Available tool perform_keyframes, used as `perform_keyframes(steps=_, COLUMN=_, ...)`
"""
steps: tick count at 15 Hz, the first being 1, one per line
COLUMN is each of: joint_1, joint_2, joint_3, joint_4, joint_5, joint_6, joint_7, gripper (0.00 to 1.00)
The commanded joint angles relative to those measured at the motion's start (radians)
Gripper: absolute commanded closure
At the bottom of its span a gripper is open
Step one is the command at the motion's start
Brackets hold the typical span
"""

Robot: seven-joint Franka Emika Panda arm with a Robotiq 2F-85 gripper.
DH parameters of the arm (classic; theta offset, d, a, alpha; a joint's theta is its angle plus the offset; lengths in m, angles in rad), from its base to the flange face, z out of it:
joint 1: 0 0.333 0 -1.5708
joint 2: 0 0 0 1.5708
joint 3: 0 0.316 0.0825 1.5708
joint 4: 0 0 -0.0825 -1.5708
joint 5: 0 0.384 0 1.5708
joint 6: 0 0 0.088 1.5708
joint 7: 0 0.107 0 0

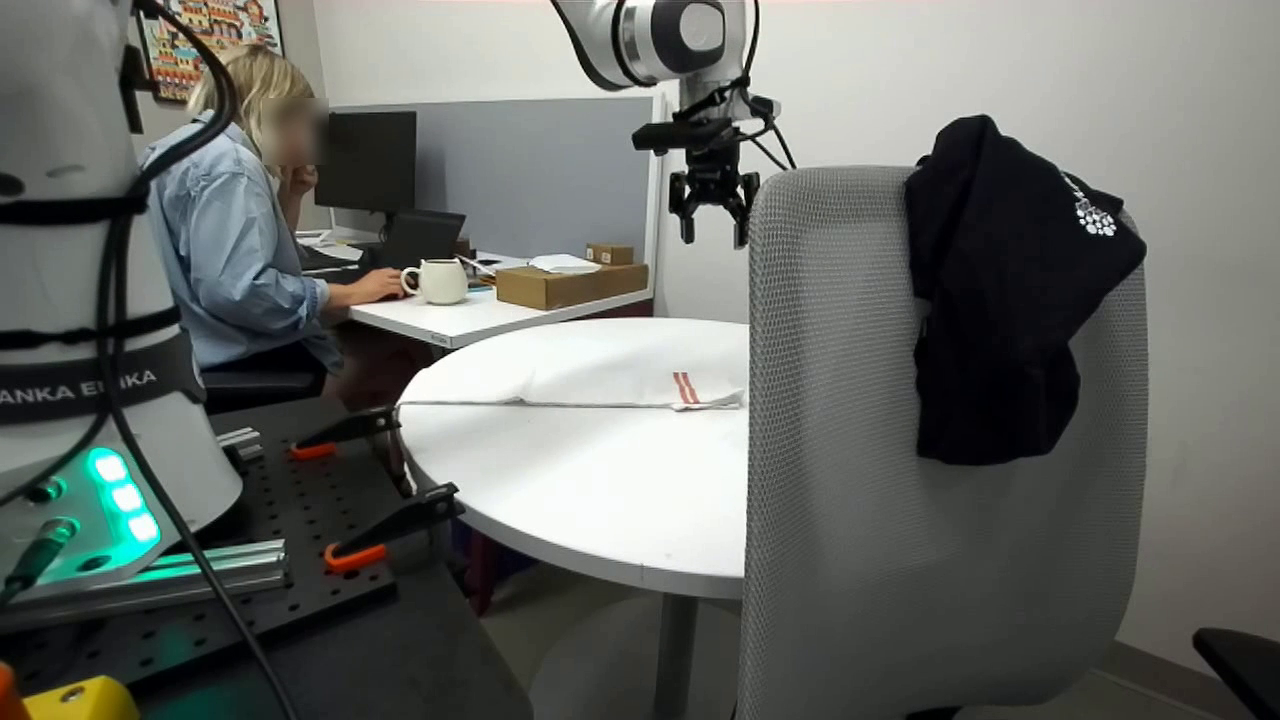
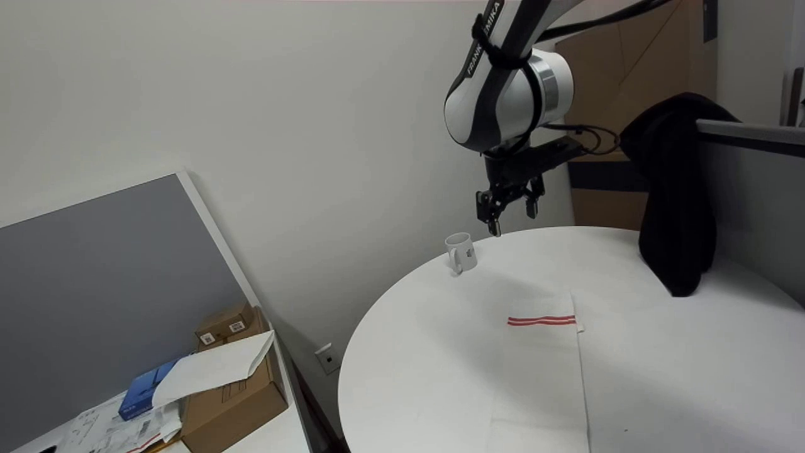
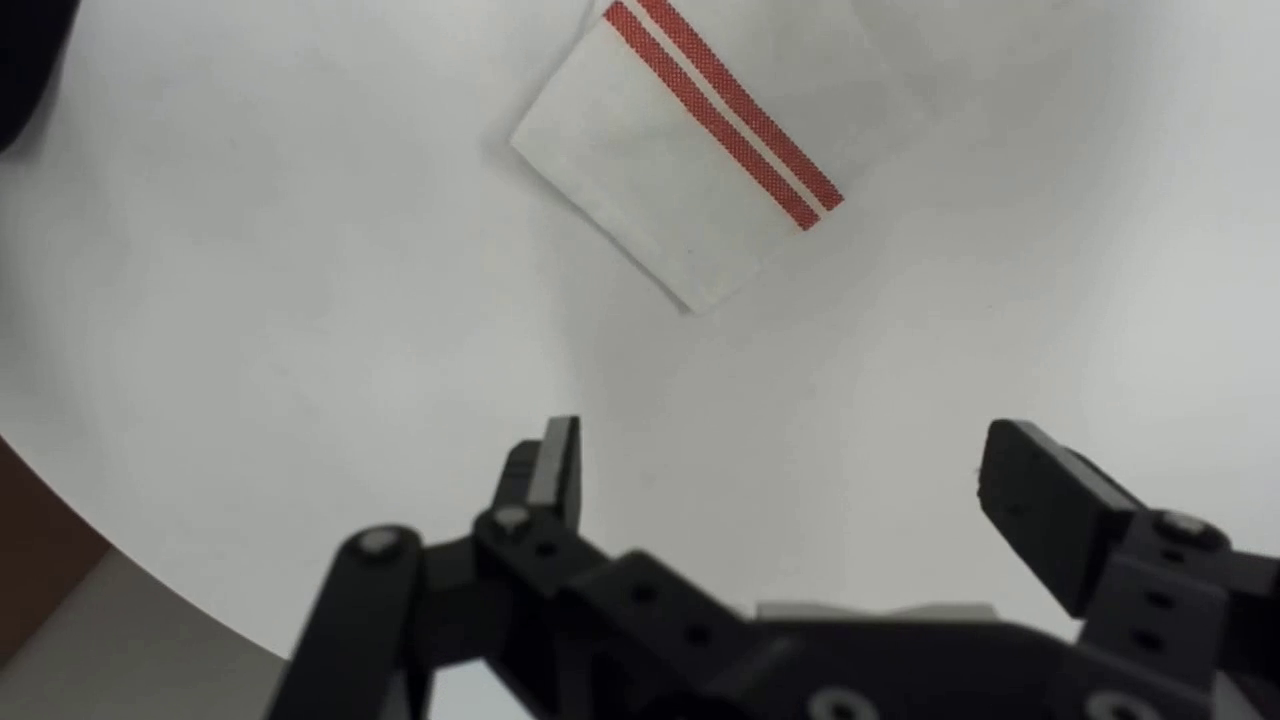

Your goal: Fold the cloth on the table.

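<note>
Open air separates the gripper (image 2: 514, 219) from the worktop (image 2: 402, 377), and the path to the striped end of the cloth (image 2: 541, 371) is free. A white mug (image 2: 464, 255) stands near the rim beyond that end, obstructing a low pass. A chair back (image 1: 850, 480) draped with a black garment (image 1: 1000, 300) blocks one side.

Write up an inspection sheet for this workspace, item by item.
Surface: round table with a white top, partly in shadow.
Job's things: white cloth laid out in a long strip, double red stripe near one end; some edges blend into the tabletop.
Clutter: white mug standing near the table's rim.
Gripper: open above the table, holding nothing.
Cables: black, strapped to the arm, some looping out loosely.
Surroundings: grey chair beside the table, black garment over its back; person seated at a desk with cardboard boxes on it.
</note>
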Motion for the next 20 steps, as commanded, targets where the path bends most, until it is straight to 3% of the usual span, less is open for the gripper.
perform_keyframes(steps=1, joint_1=-0.011, joint_2=0.097, joint_3=-0.014, joint_4=0.083, joint_5=-0.010, joint_6=-0.017, joint_7=-0.023, gripper=0.00)
perform_keyframes(steps=9, joint_1=-0.029, joint_2=0.261, joint_3=-0.040, joint_4=0.195, joint_5=-0.022, joint_6=-0.011, joint_7=-0.037, gripper=0.00)
perform_keyframes(steps=20, joint_1=-0.060, joint_2=0.409, joint_3=-0.031, joint_4=0.215, joint_5=0.000, joint_6=-0.025, joint_7=-0.045, gripper=0.00)
